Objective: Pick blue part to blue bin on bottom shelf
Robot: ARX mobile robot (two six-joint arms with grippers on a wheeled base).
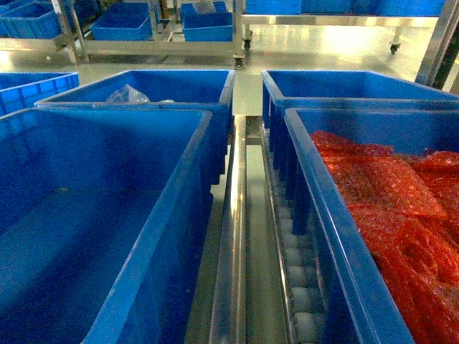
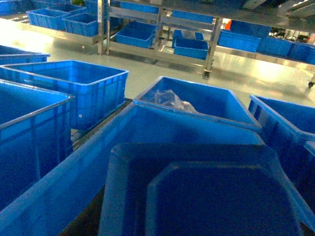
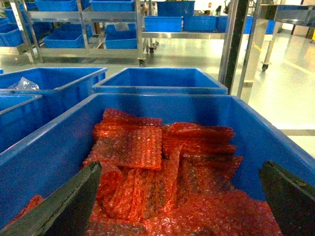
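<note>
Holding a dark blue part (image 2: 206,196), your left arm hovers over the near left bin (image 1: 107,215); its jaws are hidden, so grip can't be told. Right jaws gape over red wrap (image 3: 172,167). Next: lower and release.

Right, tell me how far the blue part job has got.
Nothing looks delivered: the near left bin looks empty. A dark blue tray-shaped part fills the left wrist view, grip hidden. The right gripper is open above red bubble wrap. Placing remains.
</note>
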